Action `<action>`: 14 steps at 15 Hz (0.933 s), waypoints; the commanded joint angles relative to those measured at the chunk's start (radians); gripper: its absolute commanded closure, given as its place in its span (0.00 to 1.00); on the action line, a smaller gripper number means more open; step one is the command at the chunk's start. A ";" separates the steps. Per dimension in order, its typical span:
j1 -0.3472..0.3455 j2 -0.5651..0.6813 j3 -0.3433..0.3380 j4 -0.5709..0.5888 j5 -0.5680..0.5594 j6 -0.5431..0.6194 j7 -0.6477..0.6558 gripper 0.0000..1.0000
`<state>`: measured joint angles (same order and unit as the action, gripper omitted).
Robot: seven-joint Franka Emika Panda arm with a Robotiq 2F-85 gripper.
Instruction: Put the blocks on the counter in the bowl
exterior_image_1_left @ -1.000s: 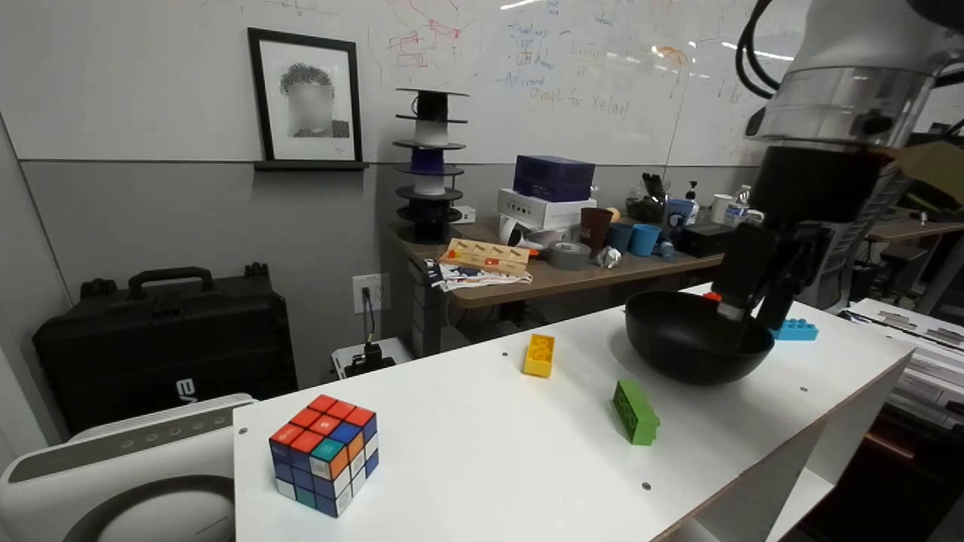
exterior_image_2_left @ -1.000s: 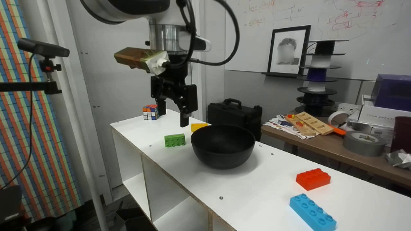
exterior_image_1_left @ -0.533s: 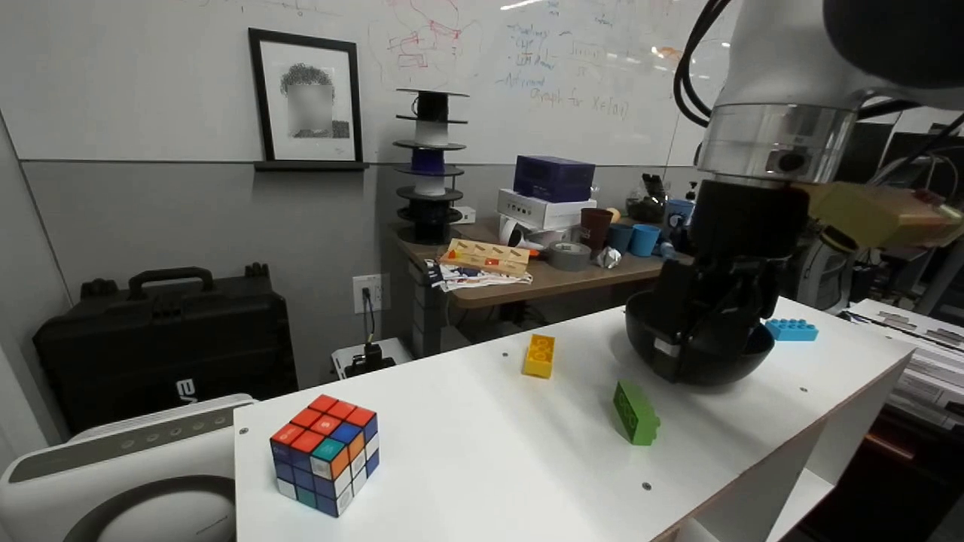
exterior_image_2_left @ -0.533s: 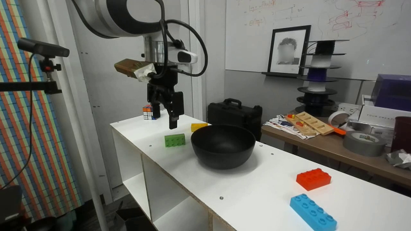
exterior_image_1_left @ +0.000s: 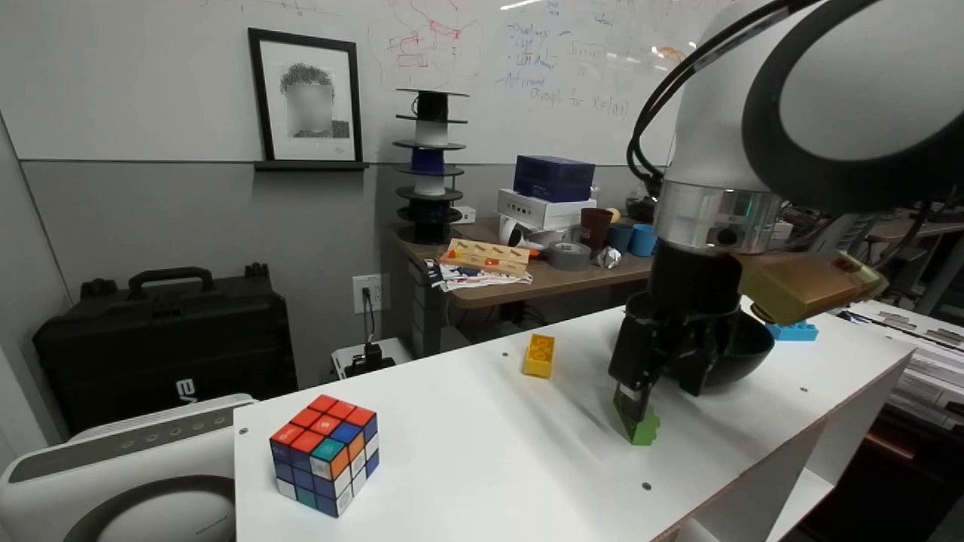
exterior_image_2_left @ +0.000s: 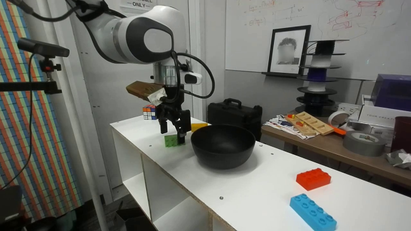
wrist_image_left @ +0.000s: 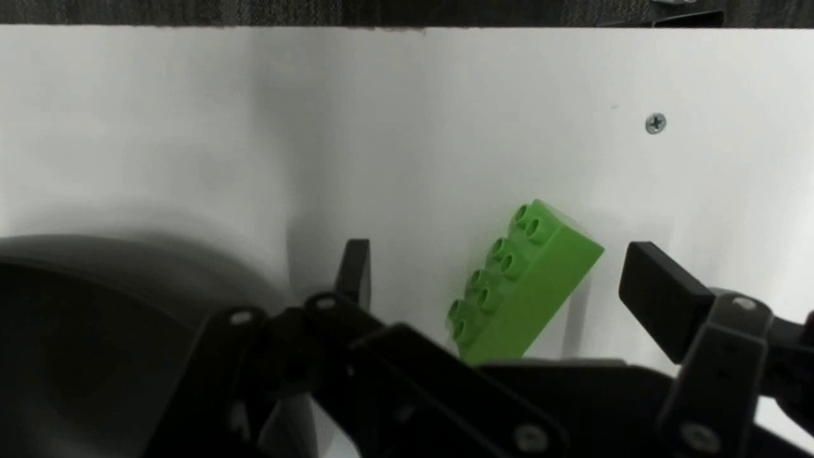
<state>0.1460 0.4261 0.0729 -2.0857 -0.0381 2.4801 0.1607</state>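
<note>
The green block [wrist_image_left: 531,292] lies on its side on the white counter [wrist_image_left: 407,127]. My gripper [wrist_image_left: 502,273] is open, its fingers on either side of the block with gaps to both. In both exterior views the gripper [exterior_image_1_left: 664,397] [exterior_image_2_left: 172,135] is low over the green block [exterior_image_1_left: 646,430] [exterior_image_2_left: 170,141], one finger covering part of it. The black bowl [exterior_image_2_left: 223,160] stands close beside the gripper, also at the wrist view's left [wrist_image_left: 76,343]. The yellow block [exterior_image_1_left: 539,356] lies near the counter's desk side. The red block [exterior_image_2_left: 313,179] and light blue block [exterior_image_2_left: 312,211] lie beyond the bowl.
A multicoloured puzzle cube [exterior_image_1_left: 324,452] stands at one end of the counter. The cluttered wooden desk [exterior_image_2_left: 327,154] runs along one long side. The counter's open-shelved edge [exterior_image_2_left: 179,184] is on the opposite side. A camera on a stand [exterior_image_2_left: 43,48] is beyond that edge.
My gripper has come down and moved from above the bowl area, as one exterior view shows it, to the green block, staying open. The blocks and bowl have not moved.
</note>
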 commanded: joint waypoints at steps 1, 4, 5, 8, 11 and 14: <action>0.023 0.046 -0.004 0.050 -0.007 -0.009 0.013 0.00; 0.029 0.054 -0.008 0.048 -0.017 0.010 -0.001 0.32; 0.029 0.053 -0.008 0.045 -0.019 0.014 -0.005 0.42; 0.033 0.048 -0.011 0.033 -0.032 0.024 -0.012 0.64; 0.038 0.037 -0.011 0.013 -0.060 0.016 -0.017 0.87; 0.045 0.001 -0.006 -0.026 -0.088 0.015 -0.024 0.93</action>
<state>0.1714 0.4678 0.0732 -2.0677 -0.0976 2.4831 0.1503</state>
